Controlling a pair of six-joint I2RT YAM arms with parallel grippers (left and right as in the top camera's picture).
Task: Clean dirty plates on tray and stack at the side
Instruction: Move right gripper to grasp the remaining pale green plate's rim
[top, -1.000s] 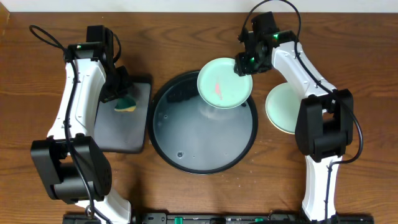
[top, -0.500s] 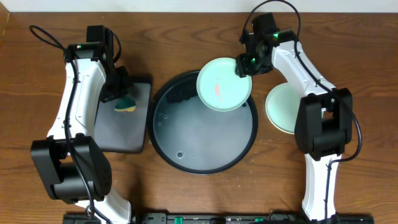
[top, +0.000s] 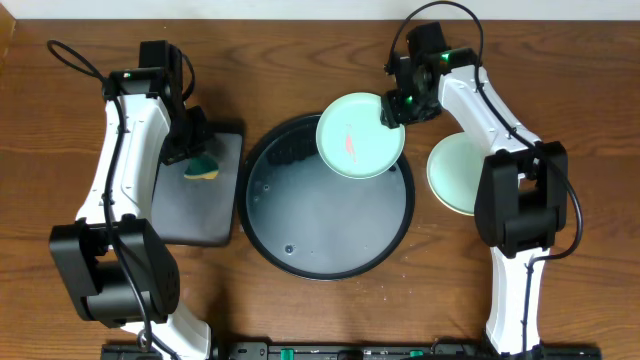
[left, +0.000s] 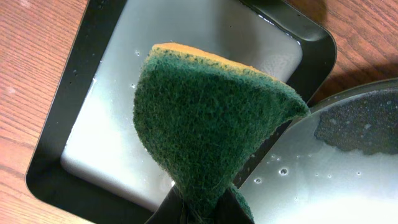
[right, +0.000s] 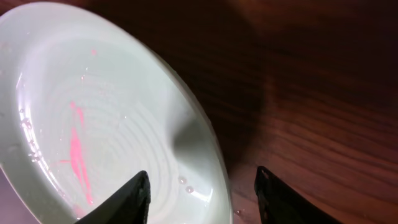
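A pale mint plate (top: 360, 137) with a pink smear lies tilted over the far right rim of the round black tray (top: 330, 262). My right gripper (top: 394, 107) is at the plate's right edge. In the right wrist view its fingers (right: 202, 193) are spread wide, one over the plate (right: 106, 124) and one over the table, with the rim between them. A second mint plate (top: 452, 175) lies on the table to the right, partly hidden by the arm. My left gripper (top: 192, 143) is shut on a green and yellow sponge (left: 211, 118) above the small tray.
A small black rectangular tray (top: 195, 215) with milky water stands left of the round tray; it also shows in the left wrist view (left: 56, 162). The round tray's wet floor (left: 348, 174) holds foam and droplets. Bare wood table surrounds both trays.
The smeared plate has sunk a little and its shadow on the tray floor has gone. My right gripper has shifted slightly toward me. The left arm has not moved.
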